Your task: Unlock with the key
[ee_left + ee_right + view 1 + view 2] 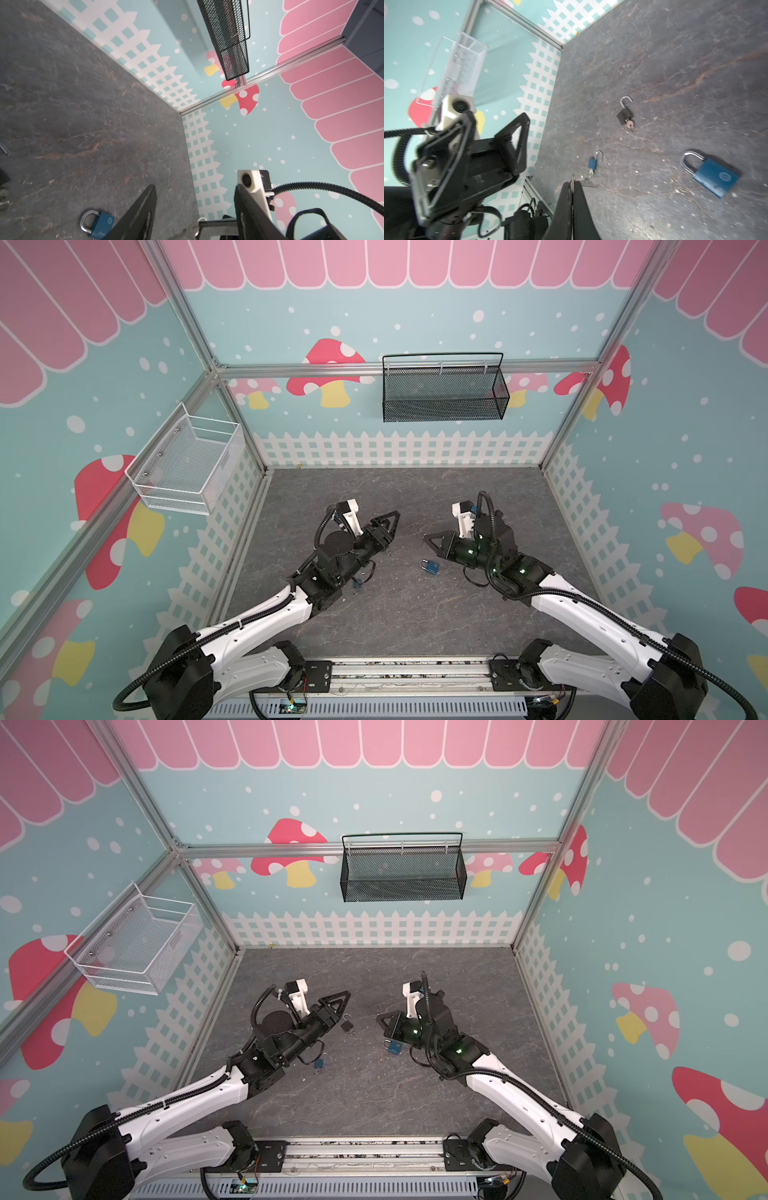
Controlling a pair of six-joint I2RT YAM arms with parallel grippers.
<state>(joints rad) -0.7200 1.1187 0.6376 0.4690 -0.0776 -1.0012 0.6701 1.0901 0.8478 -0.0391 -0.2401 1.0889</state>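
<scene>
The desk [415, 614] is dark grey and looks like rough stone, with thin brown lines running over it. The right hand [572, 185] is squeezed tight, its two flat black fingers pressed together. It pinches a small silver key [586, 182] at the ring end, and the toothed part sticks out to one side of the fingertips. The hand holds the key up over the desk, close to the big blue lock [714, 178] but not touching it. That lock lies flat on the desk, just beside the right hand in both top views. It has a boxy blue metal body with a round stamp on its face and a shiny silver hoop. Both ends of the hoop are pushed down into the body. The left hand [394, 517] is let go: its black three-cornered fingers stand apart with nothing between them. Two more locks lie on the desk nearer the left arm. The black lock [625, 115] is small and square. Its hoop is swung loose at one end, and a key sits in its bottom. The small blue lock [592, 162] has its hoop loose at one end too, with something silver at its bottom. On the walls hang a white basket [187, 464] of fine wire mesh and a long black basket [442, 389] of dark mesh.
</scene>
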